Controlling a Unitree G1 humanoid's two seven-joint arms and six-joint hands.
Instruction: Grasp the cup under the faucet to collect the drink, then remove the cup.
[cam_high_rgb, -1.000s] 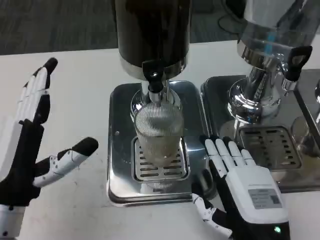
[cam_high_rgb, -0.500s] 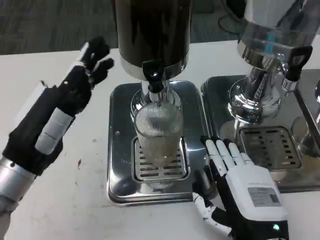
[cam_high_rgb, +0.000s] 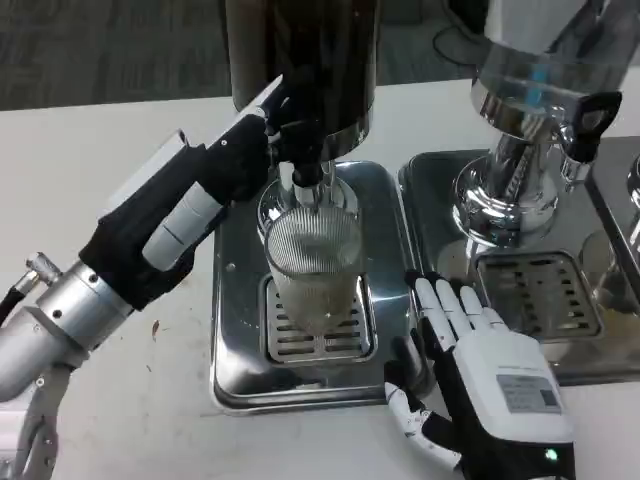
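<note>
Fingers of your left hand (cam_high_rgb: 262, 135) are up at the black tap lever (cam_high_rgb: 305, 152) on the dark dispenser (cam_high_rgb: 300, 60); they crowd against it, but whether they press, pinch or only touch it you cannot tell from this angle. Left forearm crosses in from the counter's left front edge toward the far middle.

Fingers of your right hand (cam_high_rgb: 478, 385) lie spread and fairly straight, holding nothing, tips resting at the right rim of the steel drip tray (cam_high_rgb: 235, 300). That hand sits just beside the cup, not touching it.

Ribbed clear cup (cam_high_rgb: 312, 268) stands upright on the tray's slotted grate, directly beneath the spout, mid-counter. No stream visible; fill level hard to read through the ribbing.

A second, chrome dispenser (cam_high_rgb: 525, 110) with its own tray sits toward the right edge of the counter, apart from the work.

Step in hand, as judged: the dispensing phase — left hand at the lever, cup placed to receive, right hand waiting.

Next move likely calls for:
- working the lever firmly without nudging the cup below it
- watching the fill, then releasing
- bringing your right hand around the cup's side, closing on it, and drawing it clear toward the front edge, level, without snagging the spout.
</note>
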